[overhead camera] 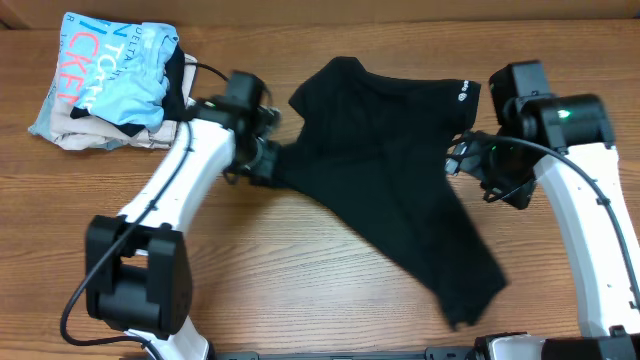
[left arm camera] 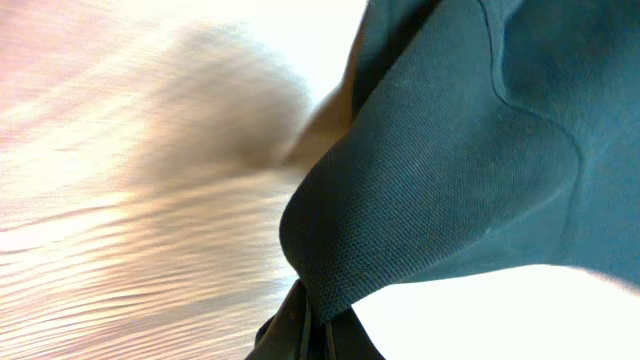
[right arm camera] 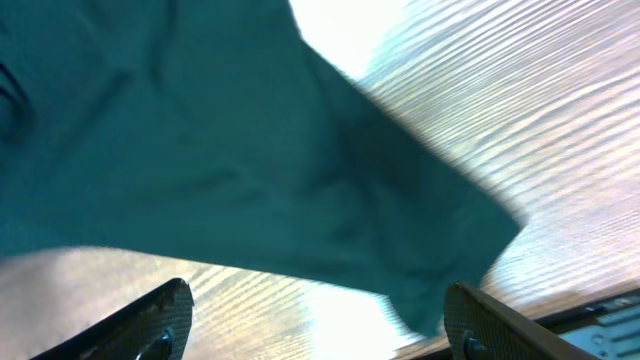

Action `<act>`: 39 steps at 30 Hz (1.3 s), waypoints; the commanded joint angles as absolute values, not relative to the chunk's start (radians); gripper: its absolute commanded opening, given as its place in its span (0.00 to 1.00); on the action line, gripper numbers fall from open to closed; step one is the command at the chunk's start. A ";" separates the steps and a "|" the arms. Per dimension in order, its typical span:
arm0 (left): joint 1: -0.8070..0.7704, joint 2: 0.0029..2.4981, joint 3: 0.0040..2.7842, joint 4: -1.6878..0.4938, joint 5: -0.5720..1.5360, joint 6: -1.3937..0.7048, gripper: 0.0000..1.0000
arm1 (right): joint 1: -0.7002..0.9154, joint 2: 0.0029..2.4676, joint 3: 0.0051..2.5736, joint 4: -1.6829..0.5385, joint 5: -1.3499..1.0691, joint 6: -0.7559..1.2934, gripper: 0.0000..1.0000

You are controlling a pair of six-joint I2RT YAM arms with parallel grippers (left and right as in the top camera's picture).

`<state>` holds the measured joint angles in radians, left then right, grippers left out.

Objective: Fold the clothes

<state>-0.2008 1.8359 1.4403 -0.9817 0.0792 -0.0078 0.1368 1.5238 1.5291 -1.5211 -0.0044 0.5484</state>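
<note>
From the overhead view, the black shirt (overhead camera: 385, 175) lies spread on the wooden counter (overhead camera: 300, 270). It runs on a slant from the upper middle down to the lower right. A small white logo (overhead camera: 463, 95) shows on the part nearest the top right. The left fingers (overhead camera: 258, 155) are at the shirt's left edge, where the cloth draws to a narrow point against them. The right fingers (overhead camera: 468, 160) sit at the shirt's right edge, just below the logo. A pile of folded garments (overhead camera: 110, 90) in light blue, white and beige rests at the counter's upper left corner, well apart from the shirt.

In the left wrist view, the shirt (left arm camera: 450, 170) fills the right half of the picture, its weave plain to see. It gathers downward into a bunched tip that is pinched between the left fingers (left arm camera: 285, 335) at the bottom edge, which are closed on the cloth. The counter (left arm camera: 130, 250) beside it is washed out by glare.

In the right wrist view, the right fingers (right arm camera: 150, 320) are spread wide apart at the bottom corners, with nothing clamped between them. The shirt (right arm camera: 230, 150) stretches across the upper left, one corner (right arm camera: 425, 315) of it reaching down close to the finger on the right side of the picture. Bare counter (right arm camera: 540, 120) shows at the upper right.
</note>
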 commanded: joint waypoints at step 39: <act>-0.088 1.839 1.477 -1.017 0.044 -0.007 0.04 | 0.585 1.536 0.852 -0.903 -0.239 0.651 0.29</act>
